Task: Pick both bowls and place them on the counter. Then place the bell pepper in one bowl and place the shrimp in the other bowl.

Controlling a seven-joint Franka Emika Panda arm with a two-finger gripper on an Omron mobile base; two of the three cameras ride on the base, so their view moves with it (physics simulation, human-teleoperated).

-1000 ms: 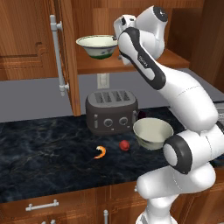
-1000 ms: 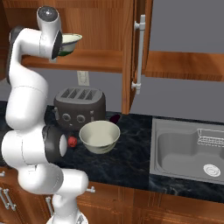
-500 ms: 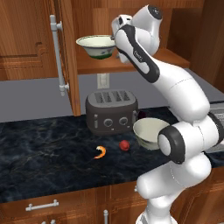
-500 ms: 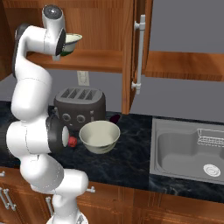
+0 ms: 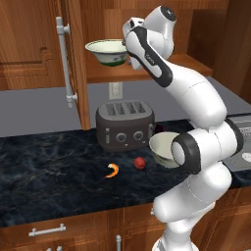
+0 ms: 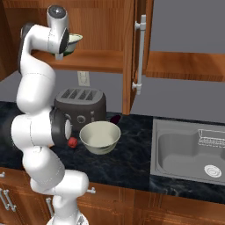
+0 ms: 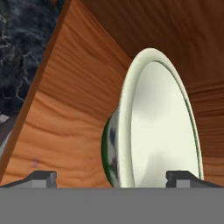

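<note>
Pincer (image 7: 111,177) wide and holding nothing, with the wider bowl (image 7: 151,122) on the cabinet shelf (image 5: 147,73) straight ahead, rim edge lying between the fingertips (image 7: 41,178).

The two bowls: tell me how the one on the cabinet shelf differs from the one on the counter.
The shelf bowl sits high on the wooden cabinet shelf, while the counter bowl rests on the black counter in front of the toaster. The open gripper faces the shelf bowl; nothing is near the counter bowl's rim. The shelf bowl shows green marks outside; the counter bowl looks plain from here. Both are cream and upright.
</note>
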